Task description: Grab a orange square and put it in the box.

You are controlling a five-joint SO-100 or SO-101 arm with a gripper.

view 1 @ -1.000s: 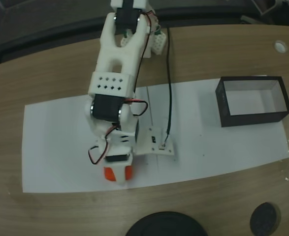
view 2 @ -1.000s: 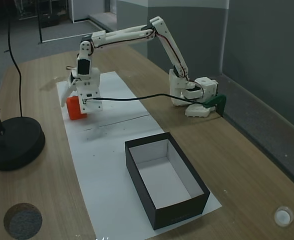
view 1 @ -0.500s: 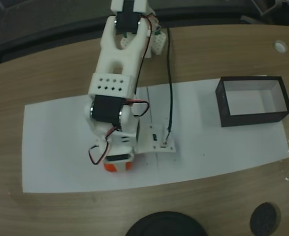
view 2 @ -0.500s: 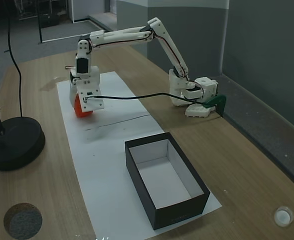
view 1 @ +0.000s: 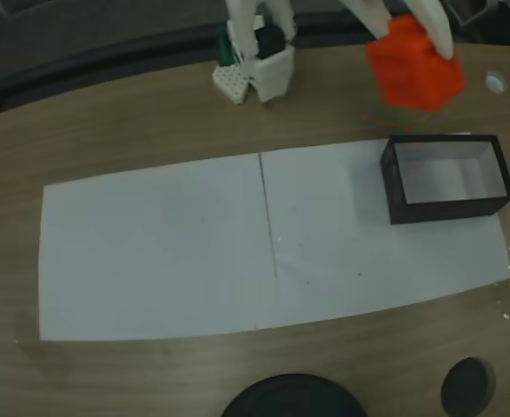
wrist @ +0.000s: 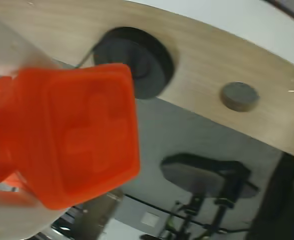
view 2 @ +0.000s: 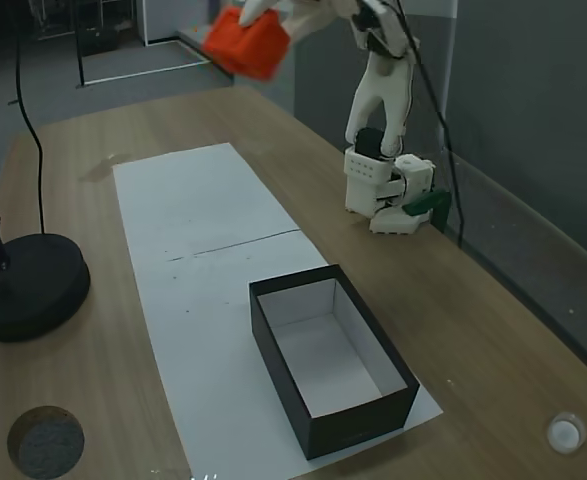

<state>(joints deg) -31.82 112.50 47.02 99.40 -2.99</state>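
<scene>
Cube aloft, box waiting below

Tabletop [view 1: 107, 130] first: your wooden surface carries a long white paper sheet [view 1: 150, 252], and the box [view 1: 446, 178] sits at that sheet's right end in a fixed view, black walls, white inside, with nothing in it. A large black round base [view 2: 23, 285] and a small dark disc [view 2: 45, 440] rest on the wood beside the paper's left edge in a fixed view. The arm's white base [view 2: 383, 185] stands at the far side of the tabletop. Your jaws are clenched on the orange square [view 1: 413, 62], which hangs well clear of the surface; in a fixed view it shows just above the box's far wall, and the gripper [view 1: 411, 30] reaches in from the top edge. In the wrist view you see the orange square [wrist: 66, 135] large and blurred, a recessed cross on its near face.
</scene>
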